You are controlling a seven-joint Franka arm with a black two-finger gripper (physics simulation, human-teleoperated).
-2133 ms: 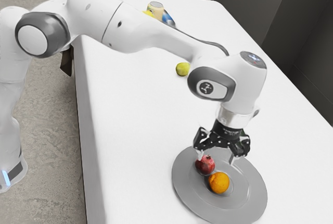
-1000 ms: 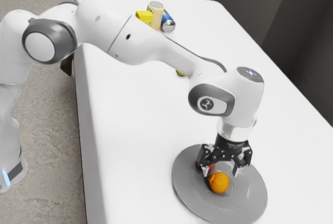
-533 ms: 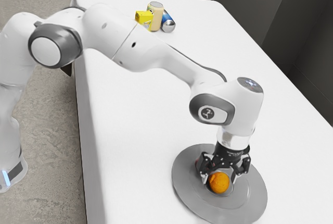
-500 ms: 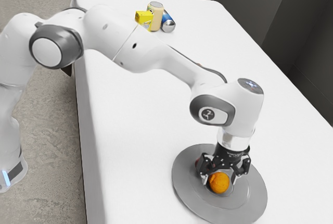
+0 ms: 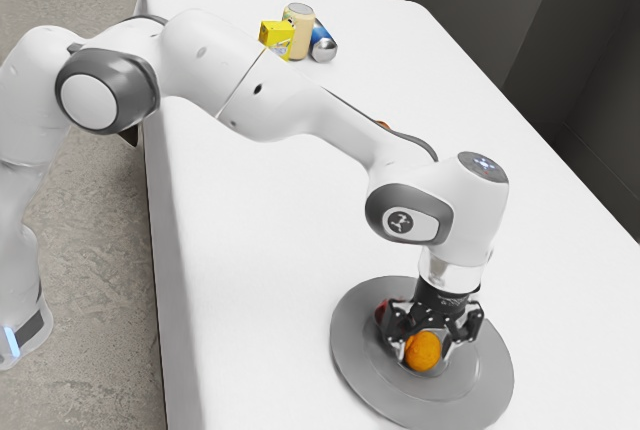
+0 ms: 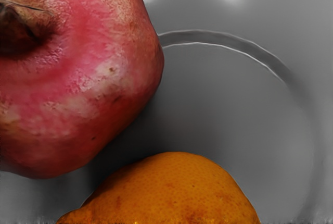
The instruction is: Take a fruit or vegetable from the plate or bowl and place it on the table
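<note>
My gripper (image 5: 424, 354) is low over the grey plate (image 5: 355, 378) in the exterior view, its fingers on two sides of the orange (image 5: 424, 352) and shut on it. The orange is still down at the plate. A red pomegranate (image 5: 385, 311) lies beside it, partly hidden behind the gripper. In the wrist view, the orange (image 6: 174, 193) is at the lower edge under the hand, and the pomegranate (image 6: 99, 88) is large and close by, over the plate (image 6: 223, 99).
At the table's far end stand a yellow box (image 5: 275, 38), a beige can (image 5: 301, 30) and a blue can (image 5: 322, 42). A small orange-coloured thing (image 5: 384, 125) peeks out behind my forearm. The white table (image 5: 260, 230) stretches around the plate.
My hand has come down from above the plate to the orange. The fingers have drawn together on it, and the orange has shifted very slightly toward the exterior view's right.
</note>
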